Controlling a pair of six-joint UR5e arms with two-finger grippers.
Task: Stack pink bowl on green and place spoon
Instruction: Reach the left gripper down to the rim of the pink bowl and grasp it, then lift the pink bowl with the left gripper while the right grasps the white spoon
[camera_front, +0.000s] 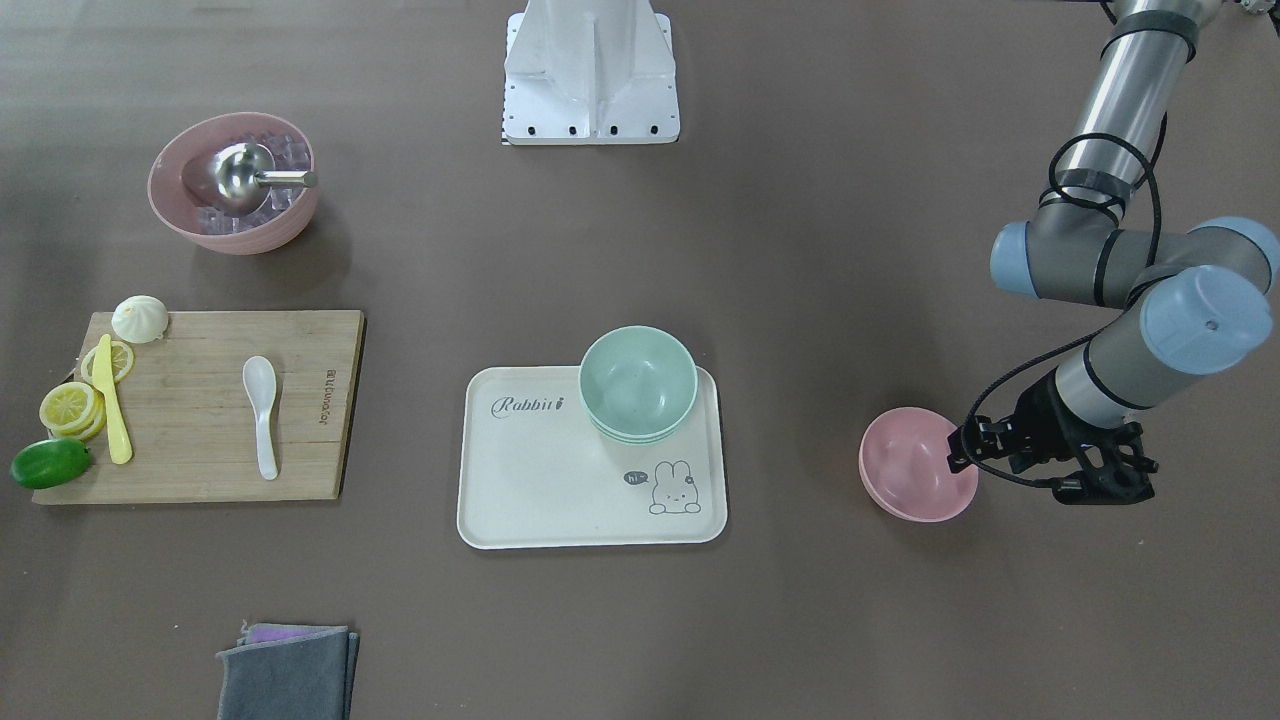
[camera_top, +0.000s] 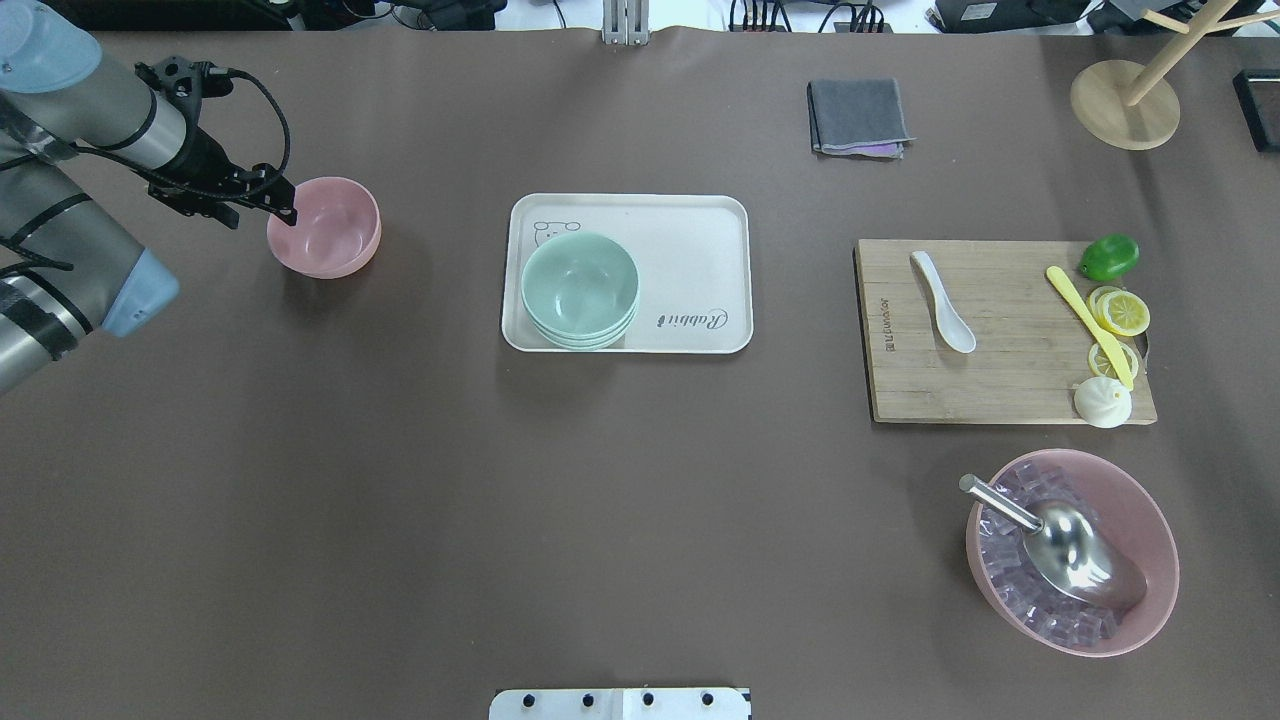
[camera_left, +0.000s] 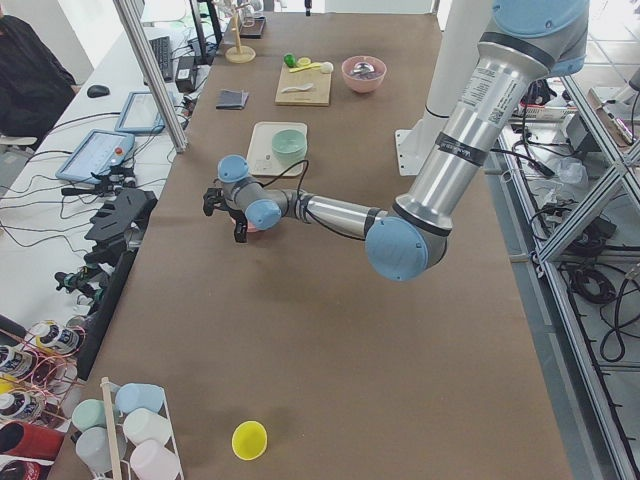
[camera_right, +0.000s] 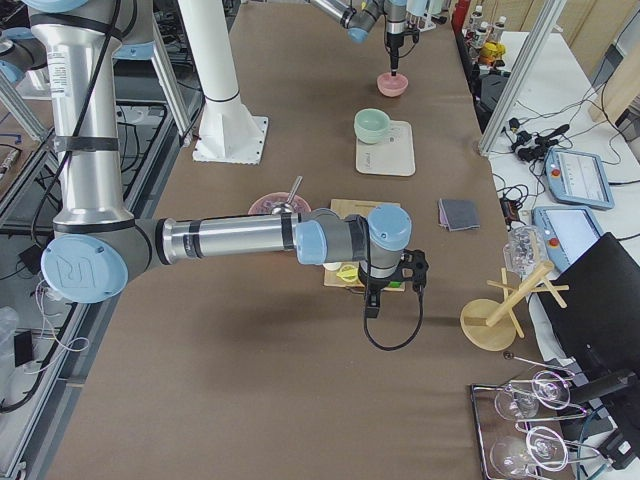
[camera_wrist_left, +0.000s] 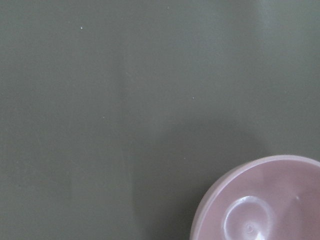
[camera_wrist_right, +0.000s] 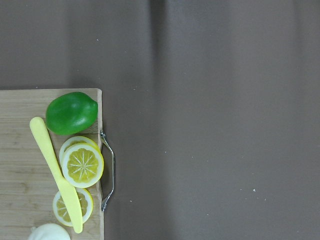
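The small pink bowl (camera_top: 325, 228) stands on the bare table at my far left and also shows in the left wrist view (camera_wrist_left: 265, 200). My left gripper (camera_top: 268, 208) points down at its outer rim and looks open and empty. Stacked green bowls (camera_top: 580, 288) sit on the white tray (camera_top: 700, 230) at mid-table. The white spoon (camera_top: 942, 302) lies on the wooden cutting board (camera_top: 1000, 390) at the right. My right gripper (camera_right: 385, 290) hangs beyond the board's lime end. It shows only in the exterior right view, and it is open and empty.
A lime (camera_wrist_right: 71, 112), lemon slices (camera_wrist_right: 82, 164), a yellow knife (camera_wrist_right: 56, 172) and a white bun (camera_top: 1102, 402) lie on the board. A large pink bowl (camera_top: 1150, 530) holds ice and a metal scoop. A grey cloth (camera_top: 858, 115) and a wooden stand (camera_top: 1125, 105) sit at the far edge.
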